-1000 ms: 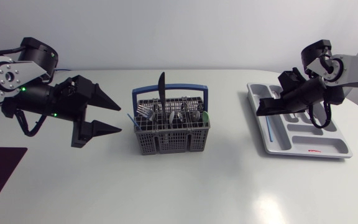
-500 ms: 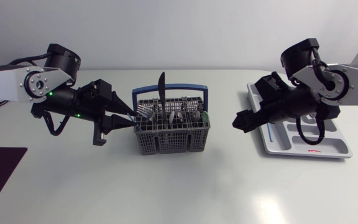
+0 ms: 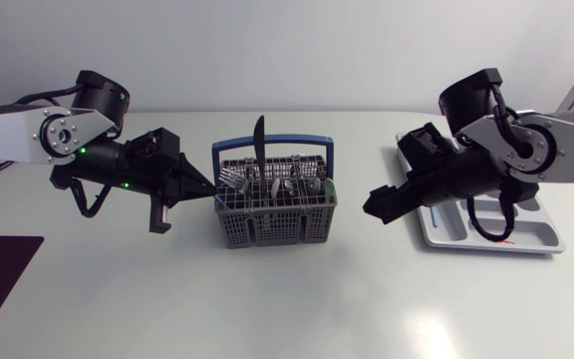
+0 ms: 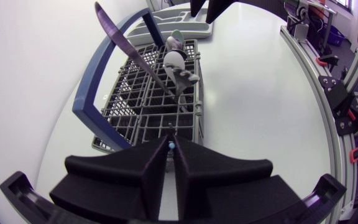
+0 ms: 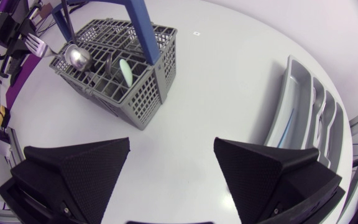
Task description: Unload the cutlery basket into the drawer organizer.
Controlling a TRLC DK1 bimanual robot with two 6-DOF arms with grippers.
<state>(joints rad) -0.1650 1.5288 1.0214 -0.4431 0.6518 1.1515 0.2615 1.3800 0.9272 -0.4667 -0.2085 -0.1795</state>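
Where the left gripper meets the near wall of the cutlery basket, its fingers are pressed together on a thin blue-tipped stem that stands in the end cell

- Stem upright, not yet lifted out; basket wall just under the fingertips
- Blue basket handle arches over the cells beyond the grip; black knife stands against it, tilted
- Spoons and forks fill the middle cells, heads up
- Right gripper: fingers spread wide, nothing between them, over bare table between basket and drawer organizer
- Organizer on the right side of the table, well apart from the basket; a thin blue piece lies in one long slot, a small red piece near its front rim; other slots mostly hidden by the arm

Progress, judged: early. Few pieces in the organizer, most of the load in the basket

Room: straight up from the end cell looks free, handle and knife are off to the side. Grid walls could catch the stem if it is pulled aslant. Open table between basket and organizer, though the right arm occupies that lane
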